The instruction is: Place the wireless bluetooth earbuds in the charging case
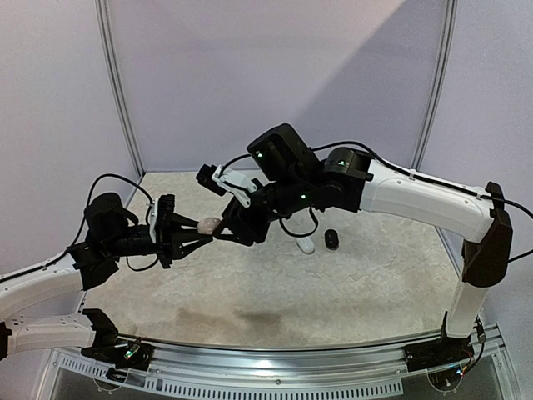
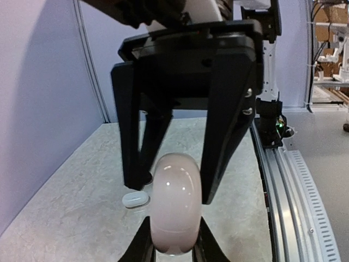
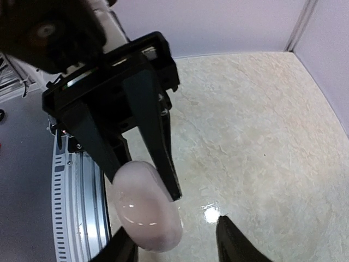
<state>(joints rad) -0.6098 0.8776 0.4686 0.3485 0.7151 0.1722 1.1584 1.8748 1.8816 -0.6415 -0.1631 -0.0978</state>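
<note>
Up over the table (image 1: 350,283), L gripper (image 1: 198,227) is clamped on the pink case (image 2: 174,202). R gripper (image 3: 177,245) jaws gape wide, straddling it.

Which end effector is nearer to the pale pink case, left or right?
Left. The left end effector clamps the pale pink case between its fingers. The right end effector faces it, open, with a finger on either side; contact is unclear.

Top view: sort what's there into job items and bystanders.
Job: pink charging case, clamped in left gripper; right gripper, open at it.
Lying about: white case, black case, both on the table.
</note>
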